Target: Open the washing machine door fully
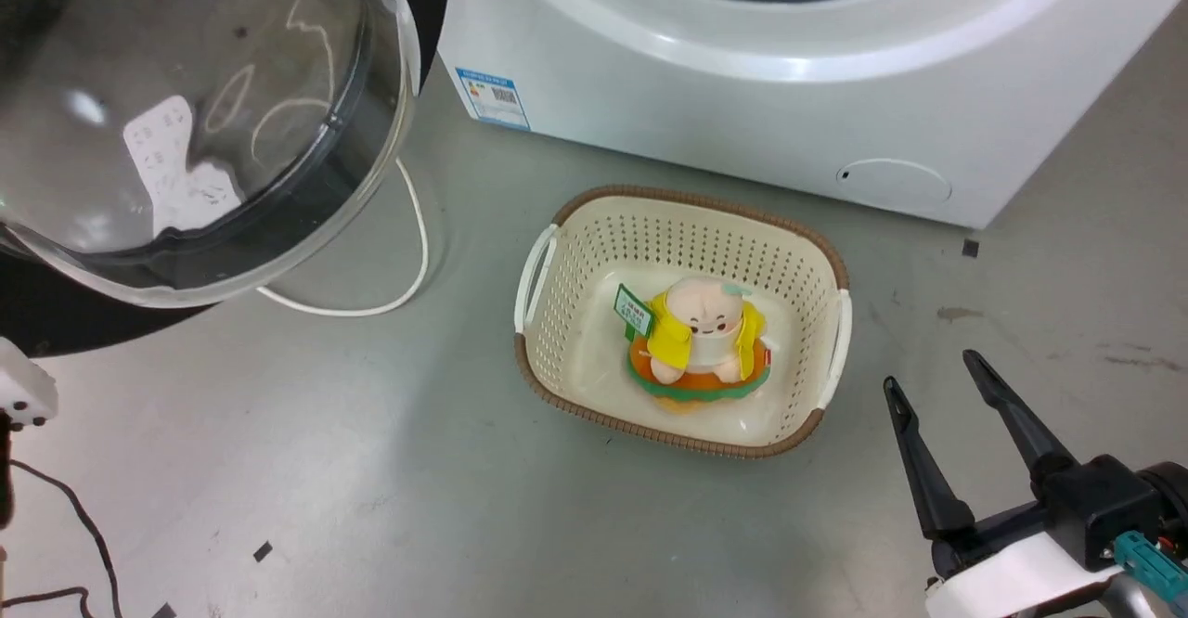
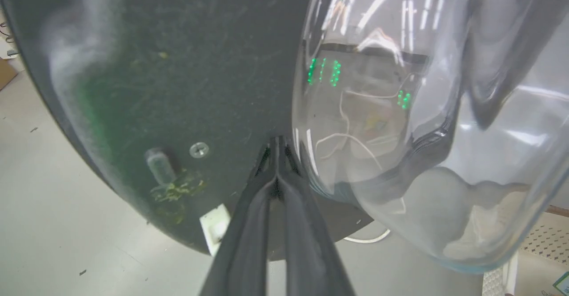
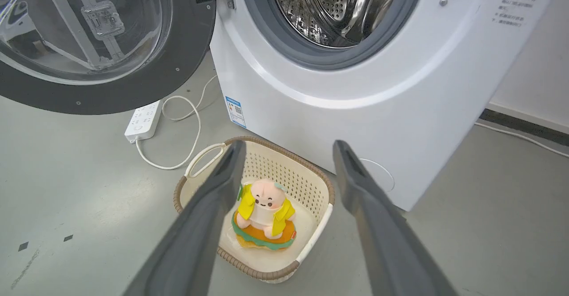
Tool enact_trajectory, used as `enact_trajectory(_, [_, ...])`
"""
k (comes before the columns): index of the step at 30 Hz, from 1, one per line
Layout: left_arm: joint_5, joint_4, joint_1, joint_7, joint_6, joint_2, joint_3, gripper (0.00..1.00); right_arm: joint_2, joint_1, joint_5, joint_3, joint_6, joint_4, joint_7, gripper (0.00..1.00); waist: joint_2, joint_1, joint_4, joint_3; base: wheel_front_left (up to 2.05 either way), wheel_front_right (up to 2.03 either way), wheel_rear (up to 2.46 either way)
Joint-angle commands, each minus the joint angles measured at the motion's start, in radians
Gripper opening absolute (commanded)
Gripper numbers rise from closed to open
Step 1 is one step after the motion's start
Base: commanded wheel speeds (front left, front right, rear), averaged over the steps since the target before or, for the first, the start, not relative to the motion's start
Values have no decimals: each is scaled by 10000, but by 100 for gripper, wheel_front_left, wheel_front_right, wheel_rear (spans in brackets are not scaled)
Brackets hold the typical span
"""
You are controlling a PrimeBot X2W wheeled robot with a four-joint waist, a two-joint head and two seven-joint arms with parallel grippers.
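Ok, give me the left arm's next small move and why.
Probably a slight outward push. The left jaws, shut, touch the inner face of the washing machine door beside its glass bowl; the door hangs wide with the drum exposed, but whether it has hit its stop is unclear.

Grey floor (image 1: 278, 469), washer (image 1: 742, 89) at back, cream basket (image 1: 687, 238) in front, pwr strip (image 3: 143, 120) w/ white cable (image 1: 362, 313) left

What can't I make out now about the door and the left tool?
- Left wrist view: whether the shut left tool touches the washing machine door; its tips blend into the dark panel.
- Head view: the opening of the washing machine, cut off by the top edge.
- Right wrist view: the door's outer rim, past the left edge, so its swing is unclear.
- Head view: the blue label, print too small.
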Motion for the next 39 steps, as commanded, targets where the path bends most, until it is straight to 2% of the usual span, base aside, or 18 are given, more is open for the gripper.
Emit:
enact_trajectory(1, [127, 58, -30, -226, -68, -48, -95, 0, 49, -95, 29, -35, -7, 45, -113, 100, 0, 0, -50, -175, 0, 0, 0])
enact_trajectory(5, [390, -244, 331, -786, -153, -278, -426, 0, 205, -135, 84, -377, -7, 237, -392, 100, 0, 0, -185, -750, 0, 0, 0])
enact_trajectory(8, [677, -974, 771, -1050, -70, -486, -688, 0, 305, -199, 113, -598, -7, 376, -600, 100, 0, 0, -336, -1216, 0, 0, 0])
enact_trajectory(14, [1187, -3270, 1925, -1283, 299, -1522, -1398, 0, 394, -255, -11, -1081, -7, 796, -1076, 100, 0, 0, -784, -2177, 0, 0, 0])
enact_trajectory(21, [1300, -5183, 3658, -1208, 1039, -2657, -2017, 0, 526, -81, -216, -1077, -7, 1114, -1370, 100, 0, 0, -1645, -3111, 0, 0, 0])
enact_trajectory(25, [1270, -5781, 4587, -1069, 1321, -3068, -2320, 0, 612, 210, -169, -1102, -7, 1258, -1398, 100, 0, 0, -2056, -3491, 0, 0, 0])
enact_trajectory(31, [1261, -5917, 5478, -1059, 1484, -3413, -2688, 0, 660, 604, -87, -1042, -7, 1410, -1348, 100, 0, 0, -2462, -3724, 0, 0, 0])
enact_trajectory(32, [1293, -5858, 5608, -1050, 1499, -3461, -2790, 42, 664, 676, -69, -1040, -7, 1434, -1342, 100, 0, 0, -2518, -3755, 0, 0, 0])
enact_trajectory(33, [1295, -5766, 5730, -1020, 1522, -3528, -2878, 100, 667, 744, -17, -1033, -7, 1458, -1341, 100, 0, 0, -2568, -3793, 0, 0, 0])
enact_trajectory(39, [1413, -5478, 6164, -1031, 1709, -3888, -3310, 100, 671, 1154, 227, -990, -7, 1552, -1370, 100, 0, 0, -2722, -3934, 0, 0, 0])
